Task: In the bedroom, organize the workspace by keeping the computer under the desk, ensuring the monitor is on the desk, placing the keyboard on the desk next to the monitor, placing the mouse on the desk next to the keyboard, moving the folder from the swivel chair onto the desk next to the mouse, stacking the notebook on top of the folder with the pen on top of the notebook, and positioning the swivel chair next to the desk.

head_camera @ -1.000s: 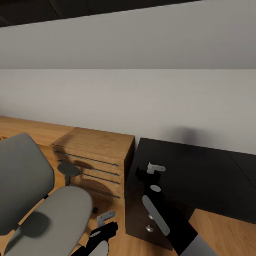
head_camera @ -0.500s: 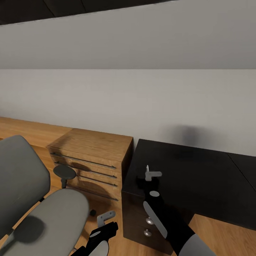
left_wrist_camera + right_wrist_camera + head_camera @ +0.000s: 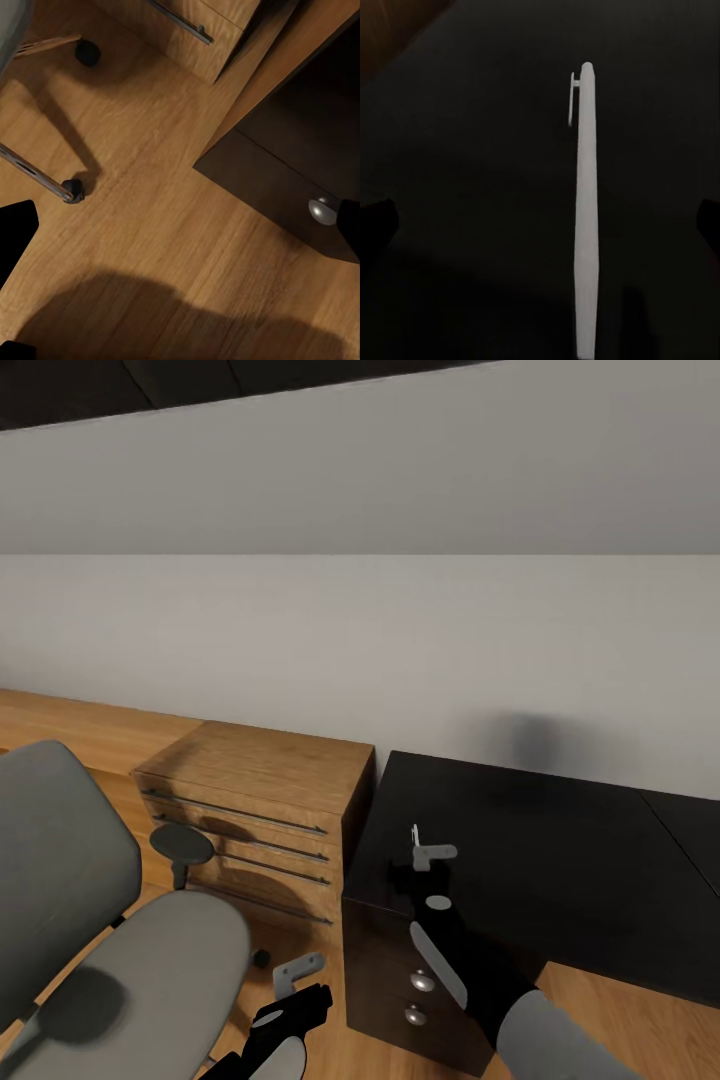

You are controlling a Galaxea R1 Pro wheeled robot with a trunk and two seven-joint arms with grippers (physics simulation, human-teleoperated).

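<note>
A: We are looking over the desk, and our right gripper is hanging above the black top near its left corner. In the right wrist view the pen is lying flat on the dark top, a pale stick running lengthwise between the two dark fingertips at the frame's edges. The jaws are standing wide apart and gripping nothing; the pen is resting free between them.

B: What are we noting against the earlier frames?

A: A second ago the whole picture was sitting a little differently: the chair and the wooden chest were lying further right and higher. We are reading that as the camera moving, not the furniture. Over the last half second the view is holding almost steady, and the right arm is shifting only slightly above the top.

B: And for the task?

A: We are judging that the pen is now on the desk, but it is lying on bare top. No folder or notebook is lying under it, so the stack is not yet built.

B: The left gripper?

A: It is hanging low over the floor between the chair and the desk's drawers, open and empty.
</note>
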